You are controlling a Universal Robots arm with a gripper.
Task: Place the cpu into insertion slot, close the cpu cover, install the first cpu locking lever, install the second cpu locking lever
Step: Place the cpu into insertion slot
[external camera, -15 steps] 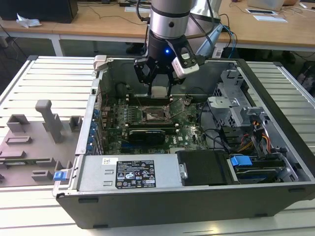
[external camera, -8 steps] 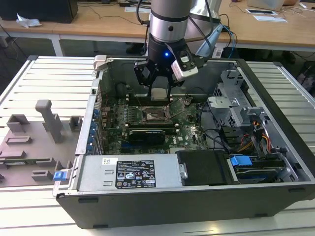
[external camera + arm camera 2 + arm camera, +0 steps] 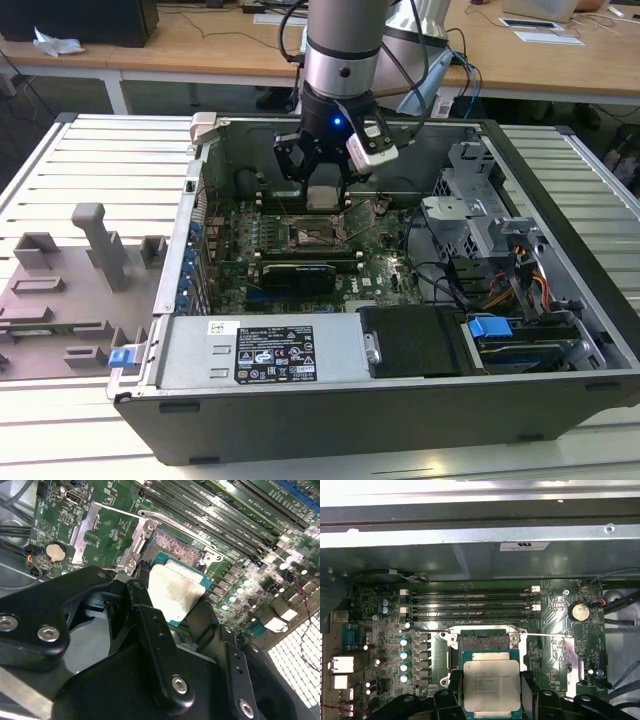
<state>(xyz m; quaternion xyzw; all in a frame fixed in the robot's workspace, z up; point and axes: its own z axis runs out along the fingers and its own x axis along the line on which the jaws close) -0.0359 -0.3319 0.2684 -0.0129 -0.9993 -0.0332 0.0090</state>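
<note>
The gripper (image 3: 325, 198) hangs inside the open computer case (image 3: 560, 300), its black fingers (image 3: 454, 690) pinched on two opposite edges of the cpu (image 3: 491, 684), which shows metal top up in both wrist views. The chip is held just short of the insertion slot (image 3: 485, 641), whose dark contact field lies bare. The cpu cover (image 3: 84, 530) is swung open beside the socket on the green board (image 3: 560, 605).
</note>
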